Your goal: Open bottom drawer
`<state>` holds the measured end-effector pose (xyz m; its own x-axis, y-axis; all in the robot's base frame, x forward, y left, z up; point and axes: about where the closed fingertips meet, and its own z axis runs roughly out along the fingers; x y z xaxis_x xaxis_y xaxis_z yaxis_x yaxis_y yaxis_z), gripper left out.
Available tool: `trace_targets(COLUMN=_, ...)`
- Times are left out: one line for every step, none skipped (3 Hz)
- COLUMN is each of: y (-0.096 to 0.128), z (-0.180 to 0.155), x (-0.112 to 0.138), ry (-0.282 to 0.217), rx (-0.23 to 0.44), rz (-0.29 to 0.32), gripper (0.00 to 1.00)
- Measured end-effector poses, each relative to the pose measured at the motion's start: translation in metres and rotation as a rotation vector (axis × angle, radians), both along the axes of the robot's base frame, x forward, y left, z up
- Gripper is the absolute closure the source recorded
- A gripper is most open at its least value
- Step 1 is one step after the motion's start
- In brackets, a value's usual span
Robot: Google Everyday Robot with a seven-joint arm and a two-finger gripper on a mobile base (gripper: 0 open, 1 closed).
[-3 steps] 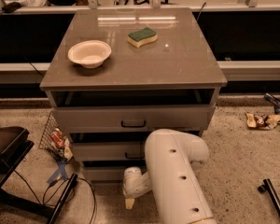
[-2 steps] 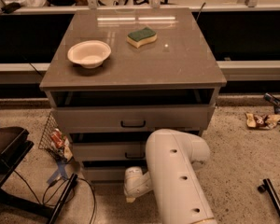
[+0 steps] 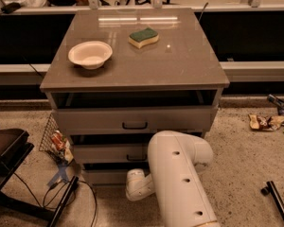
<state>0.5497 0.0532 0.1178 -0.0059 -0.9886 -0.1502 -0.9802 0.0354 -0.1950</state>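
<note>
A grey cabinet [image 3: 132, 74] stands in the middle of the camera view with three drawer fronts stacked below its top. The bottom drawer [image 3: 103, 176] is the lowest grey front, just above the floor. Its right part and its handle are hidden behind my white arm [image 3: 180, 183]. My gripper [image 3: 134, 189] is low in front of that drawer front, at the end of the white wrist near the floor. Dark gaps show above all three fronts. The top drawer [image 3: 132, 118] and middle drawer [image 3: 109, 152] show small black handles.
A white bowl [image 3: 90, 54] and a green-and-yellow sponge [image 3: 143, 37] sit on the cabinet top. A wire basket with wrappers [image 3: 54, 141], a black stand [image 3: 9, 150] and cables [image 3: 61, 193] lie on the floor at left. Litter [image 3: 265, 122] and a black bar [image 3: 277, 200] are at right.
</note>
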Motion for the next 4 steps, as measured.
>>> trace_targets(y=-0.0001, z=-0.0008, x=-0.0008, ry=0.001, rx=0.0, rz=0.0, gripper=1.0)
trace_targets(y=-0.0001, z=-0.0008, x=-0.0008, ry=0.001, rx=0.0, rz=0.0, gripper=1.0)
trace_targets(y=-0.0001, z=-0.0008, x=-0.0009, ry=0.001, rx=0.0, rz=0.0, gripper=1.0)
trace_targets(y=-0.0002, z=-0.0008, x=-0.001, ry=0.002, rx=0.0, rz=0.0, gripper=1.0)
